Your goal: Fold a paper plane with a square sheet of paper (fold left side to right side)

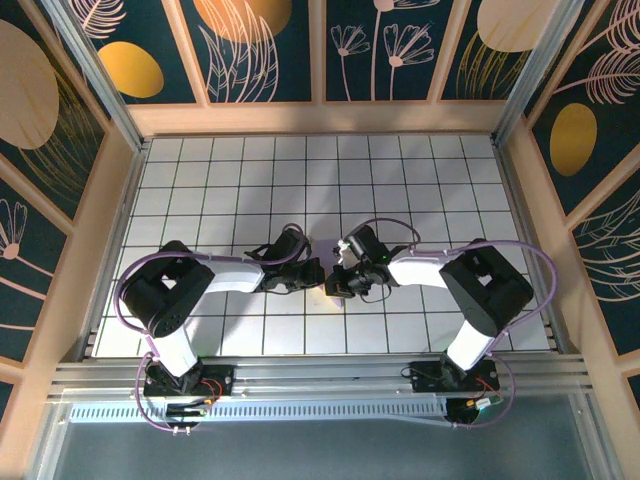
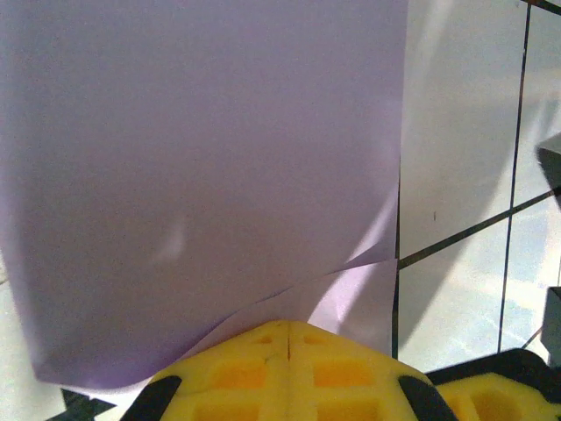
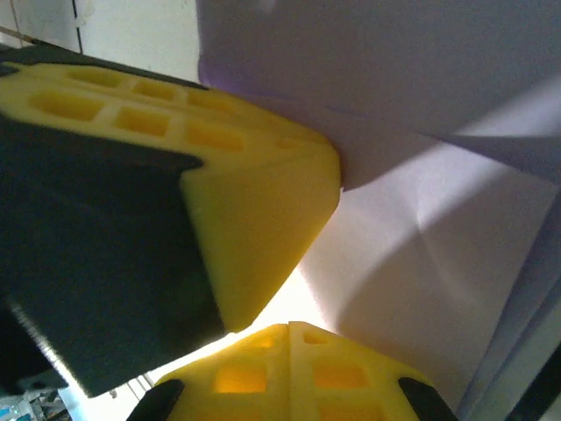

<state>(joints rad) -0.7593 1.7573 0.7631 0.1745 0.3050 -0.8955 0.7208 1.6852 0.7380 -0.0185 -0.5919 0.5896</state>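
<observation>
The square sheet of paper (image 2: 202, 175) lies on the white tiled table (image 1: 420, 180), about midway between its left and right edges and a little closer to its near edge than to its far one. It is doubled over: an upper lavender layer ends in a slightly curled edge, and a paler lower layer shows past it. The left gripper (image 2: 289, 351) sits at that curled edge with its yellow fingers pressed together. The right gripper (image 3: 289, 346) faces it, just beside it, fingers likewise closed against the paper. Whether either one pinches the paper, I cannot tell.
</observation>
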